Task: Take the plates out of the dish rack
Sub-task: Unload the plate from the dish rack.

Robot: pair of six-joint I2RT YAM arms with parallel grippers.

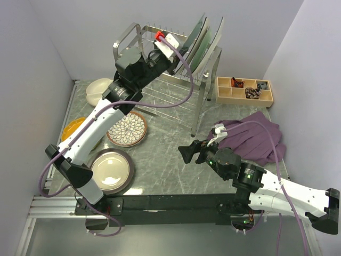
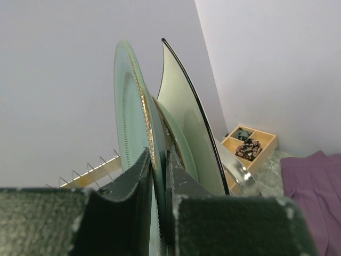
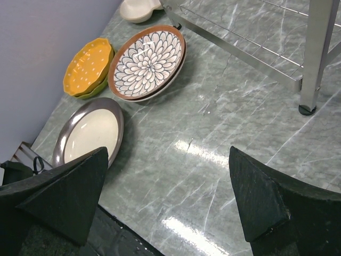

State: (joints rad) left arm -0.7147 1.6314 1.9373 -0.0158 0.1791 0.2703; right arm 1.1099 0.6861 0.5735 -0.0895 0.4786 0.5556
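While the left gripper (image 2: 160,160) pinches the rim of the pale green plate (image 2: 130,101), jaws narrow on it, that plate stands upright in the dish rack (image 3: 315,48), other plates beside it. Right gripper (image 3: 169,157) hangs over the marble table (image 3: 224,122), jaws wide, holding nothing. On the table's left side: petal-patterned plate (image 3: 148,61), orange dotted plate (image 3: 89,65), dark-rimmed cream plate (image 3: 90,133), cream divided plate (image 1: 98,89).

We are seeing the green marble table (image 1: 170,160) carrying, at left, a cream divided plate (image 1: 96,88), an orange plate (image 1: 72,128), a petal-patterned plate (image 1: 128,129) and a dark-rimmed plate (image 1: 112,169). At the far side are the dish rack (image 1: 200,114) and a wooden tray (image 1: 226,96), and at right a purple cloth (image 1: 256,136).
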